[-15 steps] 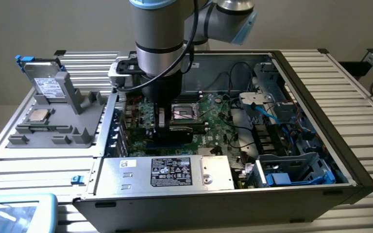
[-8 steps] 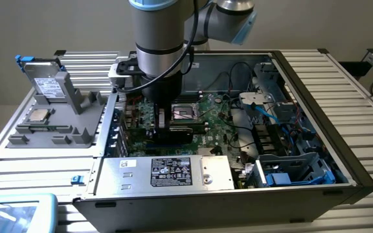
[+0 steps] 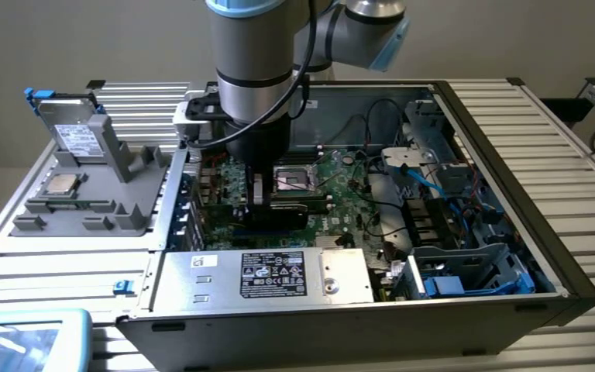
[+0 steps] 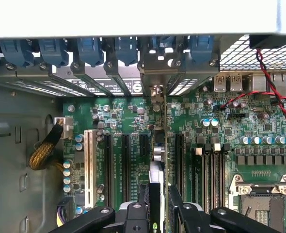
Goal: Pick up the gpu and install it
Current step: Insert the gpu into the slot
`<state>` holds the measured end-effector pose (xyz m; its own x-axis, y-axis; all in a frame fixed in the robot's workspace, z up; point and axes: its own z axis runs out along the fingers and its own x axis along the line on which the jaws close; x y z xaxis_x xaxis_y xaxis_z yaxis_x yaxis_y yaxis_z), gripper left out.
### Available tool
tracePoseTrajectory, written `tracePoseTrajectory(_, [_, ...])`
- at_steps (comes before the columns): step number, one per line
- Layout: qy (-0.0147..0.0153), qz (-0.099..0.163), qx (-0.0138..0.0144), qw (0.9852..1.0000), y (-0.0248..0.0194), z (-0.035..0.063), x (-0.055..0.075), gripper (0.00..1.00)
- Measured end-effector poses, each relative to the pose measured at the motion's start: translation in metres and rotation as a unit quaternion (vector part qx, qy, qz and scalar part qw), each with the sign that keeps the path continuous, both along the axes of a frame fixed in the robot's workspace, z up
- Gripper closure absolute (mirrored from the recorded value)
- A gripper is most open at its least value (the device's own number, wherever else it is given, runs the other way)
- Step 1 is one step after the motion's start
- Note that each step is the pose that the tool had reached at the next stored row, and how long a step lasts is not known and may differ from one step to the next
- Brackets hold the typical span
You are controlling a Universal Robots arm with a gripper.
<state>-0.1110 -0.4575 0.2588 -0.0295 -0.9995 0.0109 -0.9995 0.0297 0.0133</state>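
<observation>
My pincer (image 4: 158, 206) grips the gpu (image 4: 155, 160) edge-on over the motherboard (image 4: 128, 145) slots; board lettering unreadable.

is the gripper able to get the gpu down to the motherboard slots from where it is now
Probably yes: the gripper holds the gpu edge-on right above the motherboard slots, and nothing looks to lie between card and board.
</observation>
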Motion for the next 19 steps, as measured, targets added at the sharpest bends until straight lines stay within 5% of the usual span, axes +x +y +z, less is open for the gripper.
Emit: tracePoseTrajectory(19, [0.0001, 0.000, 0.0052, 1.0000, -0.0013, -0.0015, -0.0002, 0.73])
